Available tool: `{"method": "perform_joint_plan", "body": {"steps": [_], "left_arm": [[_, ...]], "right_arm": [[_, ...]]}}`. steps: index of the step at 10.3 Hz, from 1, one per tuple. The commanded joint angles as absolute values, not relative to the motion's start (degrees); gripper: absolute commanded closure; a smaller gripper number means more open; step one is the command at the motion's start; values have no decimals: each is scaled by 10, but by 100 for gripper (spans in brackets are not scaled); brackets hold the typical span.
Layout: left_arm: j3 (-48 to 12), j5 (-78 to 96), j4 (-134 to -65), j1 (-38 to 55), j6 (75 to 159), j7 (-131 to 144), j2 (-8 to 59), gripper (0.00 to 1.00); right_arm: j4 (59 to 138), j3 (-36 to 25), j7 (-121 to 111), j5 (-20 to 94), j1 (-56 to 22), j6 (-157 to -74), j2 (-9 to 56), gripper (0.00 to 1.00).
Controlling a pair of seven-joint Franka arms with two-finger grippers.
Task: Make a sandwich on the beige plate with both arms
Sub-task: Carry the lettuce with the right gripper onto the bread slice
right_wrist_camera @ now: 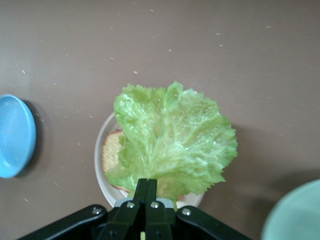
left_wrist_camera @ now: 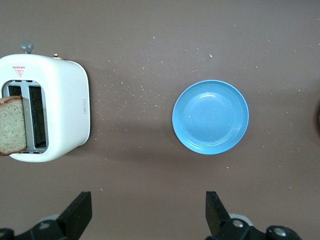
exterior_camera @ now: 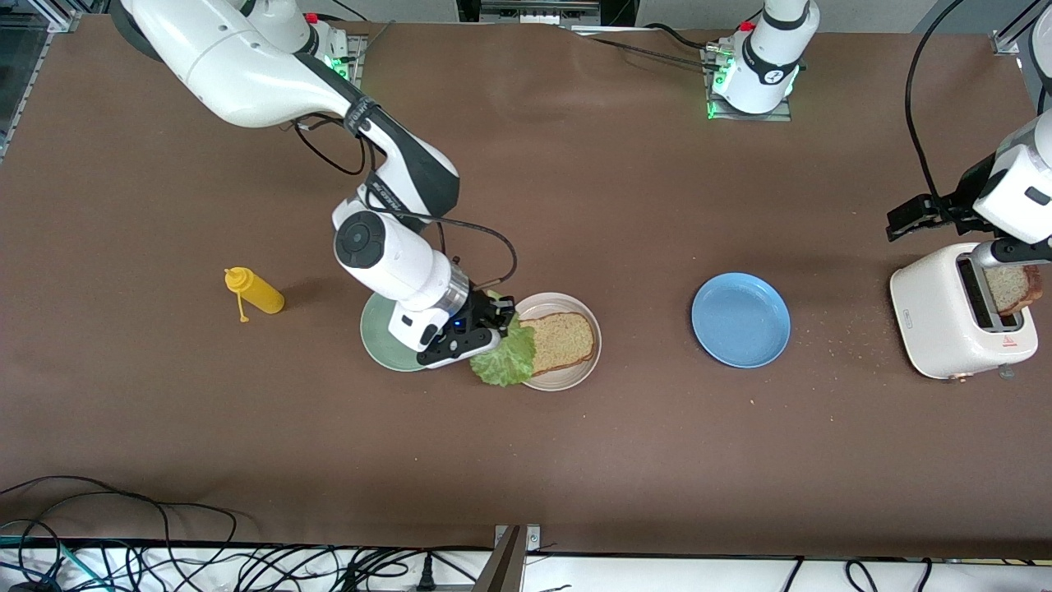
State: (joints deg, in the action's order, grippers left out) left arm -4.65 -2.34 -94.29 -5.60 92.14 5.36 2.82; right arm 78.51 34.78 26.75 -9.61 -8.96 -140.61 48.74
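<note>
Lettuce leaf (exterior_camera: 503,362) in right pincer (exterior_camera: 493,316), beige plate (exterior_camera: 567,378)

Brown speckled bread (exterior_camera: 563,339), ruffled green lettuce (exterior_camera: 504,362), a pale beige plate (exterior_camera: 567,380), a blue plate (exterior_camera: 740,319) and a yellow bottle (exterior_camera: 255,291) are seen.

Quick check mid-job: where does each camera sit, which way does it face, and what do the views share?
Front view: high across the table, facing both bases; shows both arms, right gripper shut on lettuce over the beige plate.
Left wrist view: looks down on toaster and blue plate; open left gripper at the frame edge.
Right wrist view: looks down past its fingers on the lettuce.
Shared: the blue plate is in all three.
</note>
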Motion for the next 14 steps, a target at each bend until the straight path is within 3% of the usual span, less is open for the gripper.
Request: {"method": "perform_joint_plan", "body": {"steps": [1, 4, 5, 9, 10, 12, 14], "left_arm": [[-54, -13, -910, -62, 885, 40, 49, 0], [-52, -14, -909, -65, 885, 40, 52, 0], [-52, -12, -910, -65, 885, 40, 52, 0], [-52, -11, -909, -64, 886, 40, 52, 0], [-53, -11, -909, -64, 886, 40, 52, 0], [-53, -10, -909, -64, 886, 40, 52, 0], [-53, -10, -910, -63, 885, 40, 53, 0]], "right_arm": [[767, 345, 317, -91, -113, -1435, 511, 100], [767, 342, 393, -94, -144, -1565, 561, 100], [767, 313, 395, -95, -162, -1592, 567, 100], [767, 281, 396, -91, -187, -1630, 577, 100], [767, 282, 395, -91, -187, -1630, 577, 96], [768, 281, 396, -91, -186, -1630, 575, 63], [769, 282, 396, -90, -181, -1628, 570, 54]]}}
